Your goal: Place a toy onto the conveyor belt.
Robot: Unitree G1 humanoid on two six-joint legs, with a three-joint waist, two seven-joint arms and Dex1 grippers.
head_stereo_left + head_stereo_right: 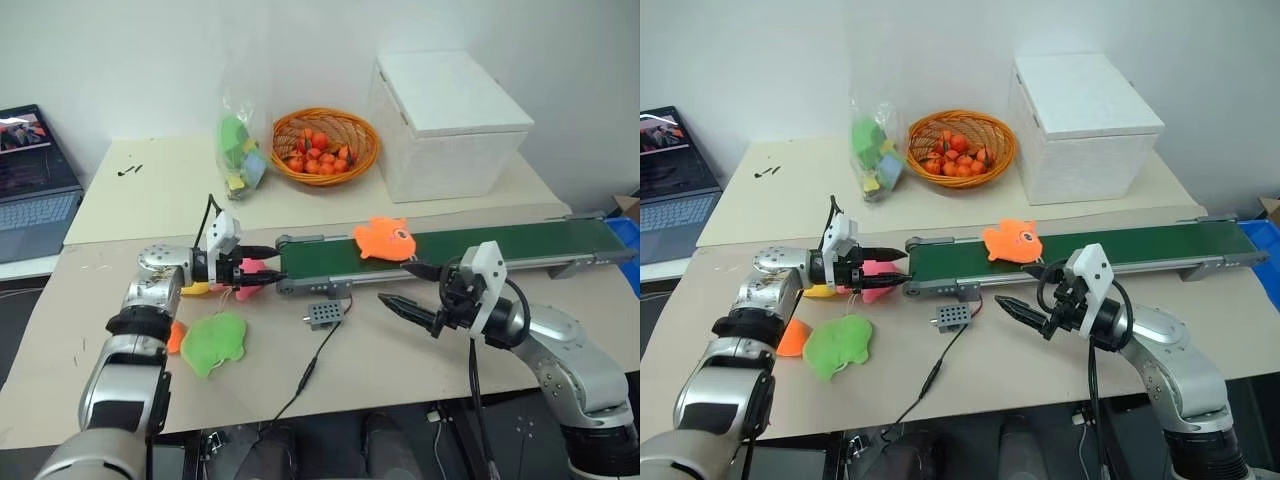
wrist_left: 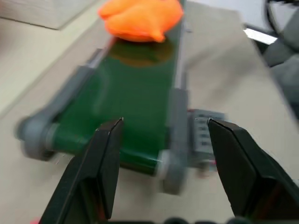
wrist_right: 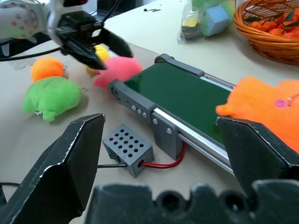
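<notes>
**Orange plush toy lying on the conveyor belt, both grippers empty**

We are looking down over a tan tabletop (image 1: 420, 360). The conveyor belt (image 1: 500, 243), a long dark green strip in a silver-grey frame, is running across the table from centre to right. The toy (image 1: 384, 239), a bright orange flat plush with stubby lobes, is lying on the belt not far from its left end, overlapping the far edge of the frame.

We are seeing the left gripper (image 1: 262, 275) pointing level at the left end of the belt; its two black fingers (image 2: 105, 158) are standing apart with nothing between them. A pink plush (image 1: 252, 270) is lying just beside those fingers, next to the belt's end roller.

The right gripper (image 1: 408, 286) is hovering on the near side of the belt, just below the toy, and its fingers (image 3: 70, 158) are spread wide, gripping nothing.

On the table near the left arm, a green plush (image 1: 214, 341) is lying beside a smooth orange plush (image 3: 46, 68) and a yellow plush (image 1: 195, 289). A small grey perforated box (image 1: 324, 316) with wires is sitting in front of the belt. Further back we are noting a wicker basket (image 1: 325, 145) of small orange fruit, a clear bag (image 1: 241, 150) of coloured items, a white box (image 1: 445, 125) and a laptop (image 1: 35, 185) at far left.
</notes>
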